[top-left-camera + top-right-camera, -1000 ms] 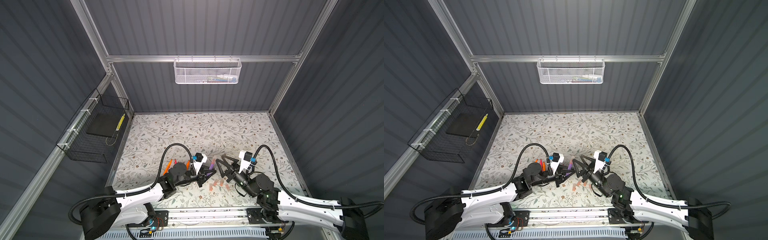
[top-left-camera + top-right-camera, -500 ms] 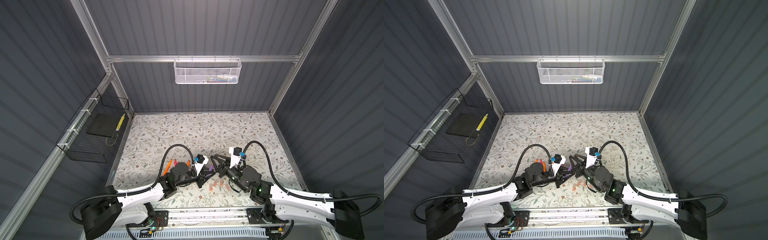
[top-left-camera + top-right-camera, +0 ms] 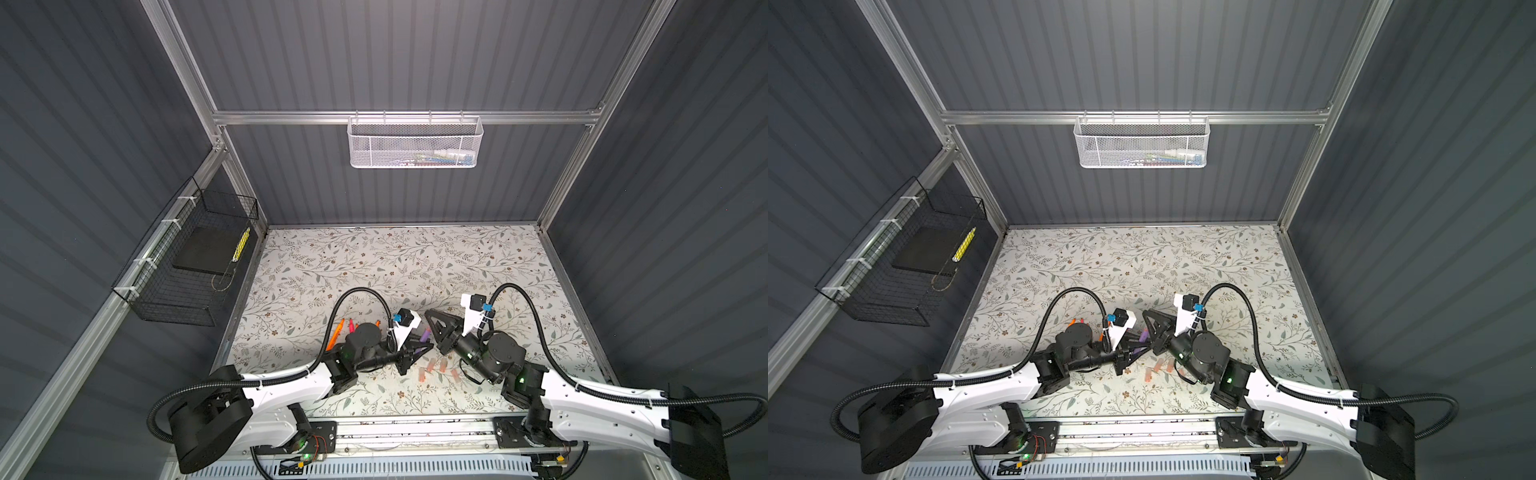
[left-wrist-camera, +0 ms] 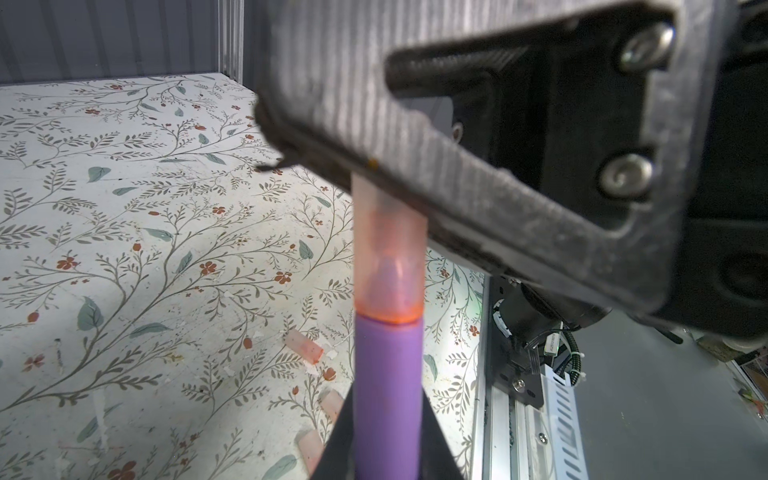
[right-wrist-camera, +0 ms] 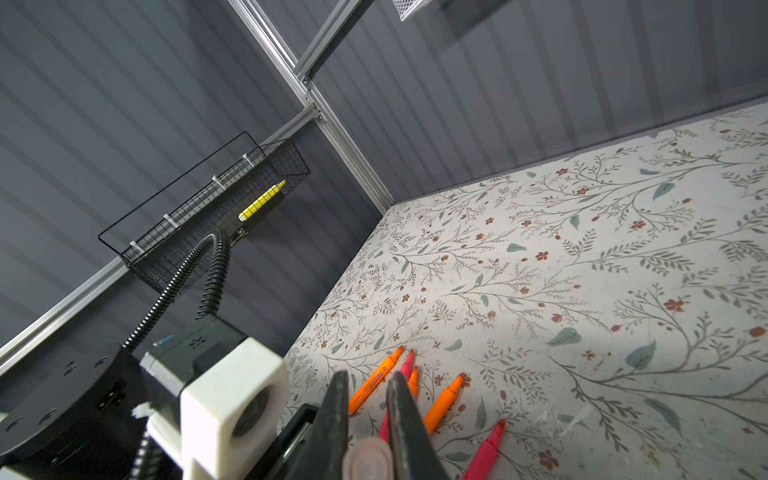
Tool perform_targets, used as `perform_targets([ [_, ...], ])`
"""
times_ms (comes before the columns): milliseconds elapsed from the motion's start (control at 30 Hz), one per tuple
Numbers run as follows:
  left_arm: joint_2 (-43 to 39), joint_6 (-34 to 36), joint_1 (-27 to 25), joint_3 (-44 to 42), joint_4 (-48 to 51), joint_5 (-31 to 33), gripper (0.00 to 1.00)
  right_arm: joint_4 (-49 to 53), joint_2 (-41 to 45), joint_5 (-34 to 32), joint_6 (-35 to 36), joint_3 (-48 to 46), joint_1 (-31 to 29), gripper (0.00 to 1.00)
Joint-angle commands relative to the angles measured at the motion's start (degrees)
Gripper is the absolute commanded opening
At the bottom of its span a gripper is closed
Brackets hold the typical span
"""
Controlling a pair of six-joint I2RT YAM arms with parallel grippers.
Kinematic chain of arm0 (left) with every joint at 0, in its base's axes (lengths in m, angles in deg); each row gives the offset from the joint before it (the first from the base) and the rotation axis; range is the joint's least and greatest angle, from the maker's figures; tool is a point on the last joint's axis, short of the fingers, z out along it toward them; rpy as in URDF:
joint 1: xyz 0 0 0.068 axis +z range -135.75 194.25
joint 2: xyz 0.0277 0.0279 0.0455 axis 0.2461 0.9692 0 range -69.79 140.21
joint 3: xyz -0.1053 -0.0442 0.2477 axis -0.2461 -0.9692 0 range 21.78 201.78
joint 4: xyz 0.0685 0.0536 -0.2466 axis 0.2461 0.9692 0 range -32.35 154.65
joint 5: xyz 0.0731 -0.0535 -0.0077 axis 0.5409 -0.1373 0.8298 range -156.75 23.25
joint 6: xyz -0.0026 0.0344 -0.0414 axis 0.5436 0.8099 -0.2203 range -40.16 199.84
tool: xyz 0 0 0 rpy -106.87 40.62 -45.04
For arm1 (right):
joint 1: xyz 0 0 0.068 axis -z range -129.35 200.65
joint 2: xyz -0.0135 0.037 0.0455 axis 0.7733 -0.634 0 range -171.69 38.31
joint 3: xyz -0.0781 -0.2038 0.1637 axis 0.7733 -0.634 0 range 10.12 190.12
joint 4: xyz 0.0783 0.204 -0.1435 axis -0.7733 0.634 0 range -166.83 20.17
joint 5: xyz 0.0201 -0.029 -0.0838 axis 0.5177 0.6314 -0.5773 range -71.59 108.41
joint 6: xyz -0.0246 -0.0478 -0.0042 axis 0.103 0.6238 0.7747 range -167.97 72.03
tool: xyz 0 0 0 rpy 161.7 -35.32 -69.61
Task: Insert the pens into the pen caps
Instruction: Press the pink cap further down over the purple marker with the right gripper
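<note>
The right claw [image 5: 369, 390] is hiding one end of your pen cap [image 4: 388, 253]; the purple pen [image 4: 388, 395] is running off-frame inside the left claw [image 4: 388, 455].

The work surface is a flat tabletop [image 3: 395, 257] with a floral print of leaves, branches and small red flowers, bounded by an aluminium frame. Three orange pens [image 5: 376, 382] and two pink pens [image 5: 484, 451] lie directly on it, uncapped, loosely side by side in its front-left area, tips toward the back wall. Several translucent pinkish pen caps [image 3: 432, 365] lie on their sides near the front centre, close together, well apart from the pens.
</note>
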Motion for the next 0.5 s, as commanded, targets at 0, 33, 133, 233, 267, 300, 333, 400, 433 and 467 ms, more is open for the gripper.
perform_targets([
  [0, 0.58, 1.95, 0.50, 4.44, -1.44, 1.26, 0.00, -0.23, 1.56, 4.37, -1.48, -2.93, -0.63, 0.00],
  [33, 0.71, 2.15, 0.50, 4.94, -1.43, 1.27, 0.00, -0.47, 1.93, 4.75, -1.46, -3.55, -0.66, 0.00],
  [133, 0.67, 2.68, 0.53, 6.77, -1.38, -0.01, 0.00, -2.10, 2.57, 6.58, -0.92, -5.65, -0.69, 0.00],
  [233, -0.34, 3.97, 0.68, 8.30, -0.20, -2.21, 0.00, -2.24, 2.54, 8.15, -0.12, -6.77, -0.77, 0.00],
  [267, -0.85, 4.57, 0.75, 8.65, 0.33, -2.31, 0.00, -2.30, 2.36, 8.58, -0.05, -7.10, -0.78, 0.00],
  [300, -1.33, 5.24, 0.73, 8.98, 0.92, -2.32, 0.00, -2.55, 2.11, 8.99, 0.07, -7.47, -0.86, 0.00],
  [333, -1.76, 5.76, 0.71, 9.25, 1.47, -2.32, 0.00, -2.77, 1.81, 9.24, 0.08, -7.77, -0.99, 0.00],
  [400, -2.31, 7.13, 0.76, 10.20, 3.24, -1.80, 0.00, -2.88, 0.86, 9.02, -0.15, -7.98, -1.55, 0.00],
  [433, -2.45, 7.76, 0.76, 10.44, 3.86, -1.13, 0.00, -2.95, 0.33, 8.88, -0.45, -7.92, -1.85, 0.00],
  [467, -2.70, 8.49, 0.74, 10.56, 4.31, 0.11, 0.00, -3.00, -0.36, 8.47, -0.93, -7.90, -2.21, 0.00],
])
